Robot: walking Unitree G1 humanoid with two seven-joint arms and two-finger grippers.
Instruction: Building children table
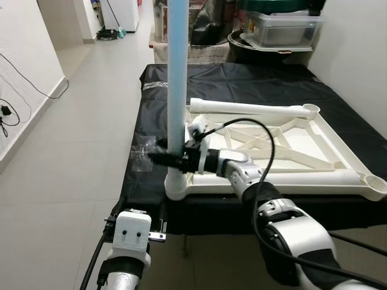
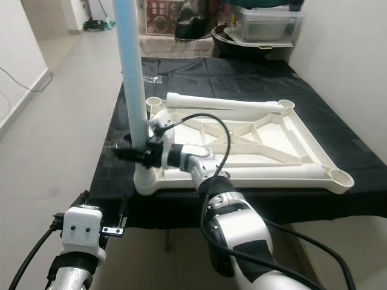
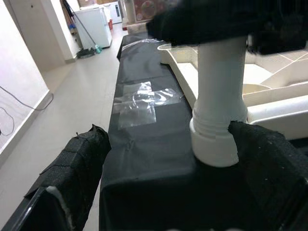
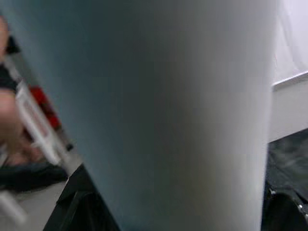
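Observation:
The white children's table top point(image 1: 290, 145) lies upside down on a black-covered table point(image 1: 254, 78). A light blue leg point(image 1: 177, 72) stands upright in the white socket point(image 1: 177, 184) at its near left corner. My right gripper point(image 1: 171, 158) is shut on the leg just above the socket, reaching in from the right. In the right wrist view the leg point(image 4: 173, 115) is very close. My left gripper point(image 3: 166, 144) is open, low at the table's front edge, with its padded fingers point(image 3: 77, 178) wide apart in front of the socket point(image 3: 216, 139) and not touching it.
Empty corner sockets show at the far right point(image 1: 311, 109) and near right point(image 1: 375, 181). Clear tape point(image 1: 144, 151) lies on the black cover by the leg. A plastic box point(image 1: 284, 27) and clutter stand behind the table. Open tiled floor point(image 1: 78, 121) lies to the left, and a wall on the right.

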